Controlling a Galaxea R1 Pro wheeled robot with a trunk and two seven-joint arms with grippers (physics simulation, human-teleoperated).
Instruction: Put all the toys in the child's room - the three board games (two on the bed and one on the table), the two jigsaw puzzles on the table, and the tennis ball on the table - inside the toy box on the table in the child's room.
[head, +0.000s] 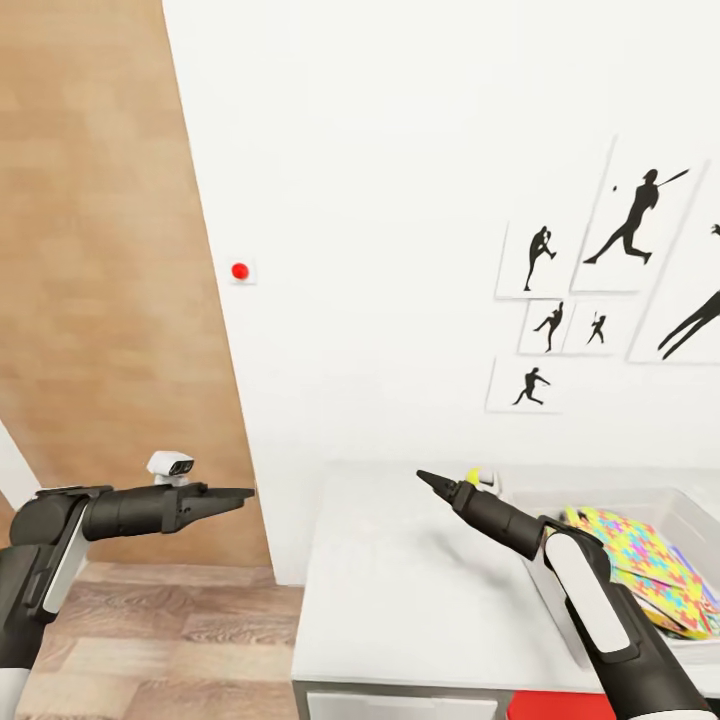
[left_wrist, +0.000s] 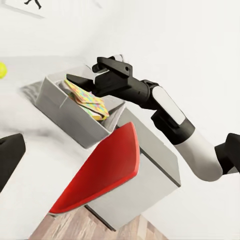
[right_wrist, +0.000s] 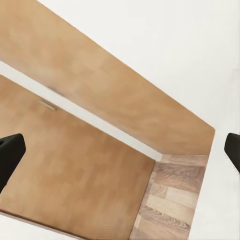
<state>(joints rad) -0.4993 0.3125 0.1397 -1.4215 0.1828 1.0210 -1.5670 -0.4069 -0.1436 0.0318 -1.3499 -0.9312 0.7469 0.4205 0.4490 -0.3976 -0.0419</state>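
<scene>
Toy box (head: 610, 500): we take this grey bin as our landmark; it sits on the light table (head: 400, 590), toward that top's right end in our head view.
Door (head: 90, 250): a wooden panel well to the left of the toy box, beyond the table's left edge, with wood floor (head: 150, 620) below it.
Left gripper (head: 235, 494): it hangs over the floor, left of the table and well apart from the toy box; its dark fingers look closed to a point with nothing between them, yet in its own wrist view both fingers show (left_wrist: 9, 157), spread wide at the edges, so we read it as open and empty.
Right gripper (head: 428, 481): it hovers over the table just left of the toy box; in our head view it tapers to a point, while its wrist view shows its fingers (right_wrist: 10, 152) spread wide at both edges, so we read it as released and empty.
Tennis ball (head: 473, 476): on the table by the toy box's far-left corner, behind the right gripper.
Jigsaw puzzles (head: 640, 570): bright squares inside the toy box, leaning on its wall.
Red chair (left_wrist: 102, 172): tucked against the table below the toy box.
Posters (head: 600, 270): dark sports silhouettes on the white wall above the toy box.
</scene>
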